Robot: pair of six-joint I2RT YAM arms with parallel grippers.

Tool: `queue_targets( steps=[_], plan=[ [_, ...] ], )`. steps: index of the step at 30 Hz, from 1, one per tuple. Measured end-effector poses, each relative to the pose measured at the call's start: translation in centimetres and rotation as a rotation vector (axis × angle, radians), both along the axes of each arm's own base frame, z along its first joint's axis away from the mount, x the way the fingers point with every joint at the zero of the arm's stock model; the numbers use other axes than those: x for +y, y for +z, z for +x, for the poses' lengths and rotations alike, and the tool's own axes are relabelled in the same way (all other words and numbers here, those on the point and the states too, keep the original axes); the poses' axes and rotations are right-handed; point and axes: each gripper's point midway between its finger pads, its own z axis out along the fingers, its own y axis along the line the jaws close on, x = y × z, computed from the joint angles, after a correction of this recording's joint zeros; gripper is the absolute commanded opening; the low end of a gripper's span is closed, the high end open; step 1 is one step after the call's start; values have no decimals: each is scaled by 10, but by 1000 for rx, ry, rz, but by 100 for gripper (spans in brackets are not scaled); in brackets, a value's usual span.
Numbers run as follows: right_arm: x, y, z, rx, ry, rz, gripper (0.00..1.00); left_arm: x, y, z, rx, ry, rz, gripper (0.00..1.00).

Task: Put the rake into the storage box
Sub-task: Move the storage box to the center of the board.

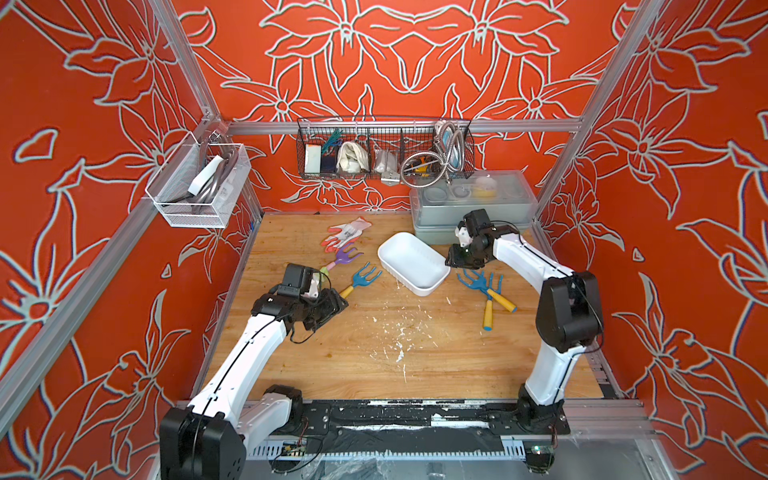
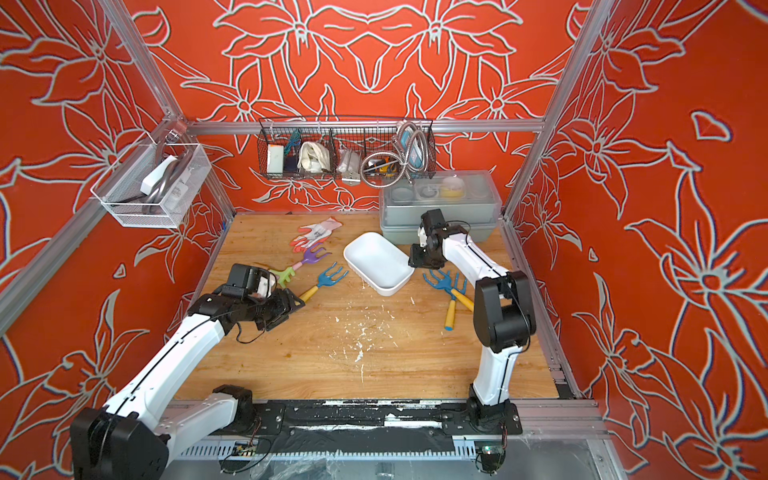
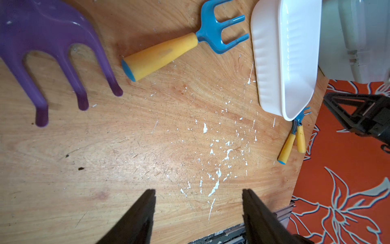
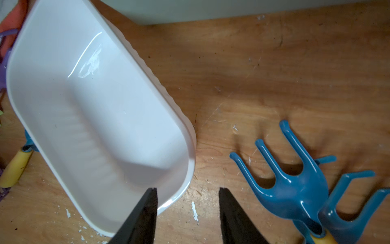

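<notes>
The storage box [image 1: 411, 262] is an empty white oblong tub lying slantwise mid-table, seen in both top views [image 2: 378, 262]. A blue rake with a yellow handle [image 1: 359, 280] lies left of it, and two more blue rakes [image 1: 486, 291] lie crossed to its right. My left gripper [image 3: 198, 191] hovers open and empty over bare wood, just short of the yellow handle [image 3: 160, 56]. My right gripper [image 4: 187, 189] stands open over the box's [image 4: 95, 105] near right corner. One finger is above its inside, the other above the table, with the rim between them. The two rakes [image 4: 295, 186] lie beside it.
A purple rake with a green end [image 1: 345, 257] and a pair of gloves [image 1: 347, 232] lie at the back left. A grey box with a clear lid [image 1: 473, 203] stands behind the right arm. Wire baskets [image 1: 384, 149] hang on the walls. White flecks dot the wooden table [image 1: 399, 345].
</notes>
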Motion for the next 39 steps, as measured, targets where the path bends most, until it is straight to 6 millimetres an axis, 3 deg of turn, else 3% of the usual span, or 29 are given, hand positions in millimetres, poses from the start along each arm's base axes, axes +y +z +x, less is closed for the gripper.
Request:
queue_targets(
  steps=[9, 15, 19, 26, 33, 39],
  plan=[
    [11, -17, 31, -1, 57, -39, 45, -3, -1, 8, 29, -37, 14, 68],
    [19, -29, 31, 18, 100, -55, 44, -4, 3, 18, 22, -54, 22, 68],
    [29, -29, 26, 19, 123, -56, 37, -4, 1, 20, 31, -56, 23, 68],
    [36, -45, -3, 80, 130, -54, 26, -5, 0, 20, 37, -55, 16, 68],
    [43, -41, -30, 101, 93, -32, 2, -5, 0, 17, 38, -37, 5, 68],
    [43, -34, -55, 139, 13, -36, 0, -4, -1, 8, 31, -19, -6, 68]
  ],
)
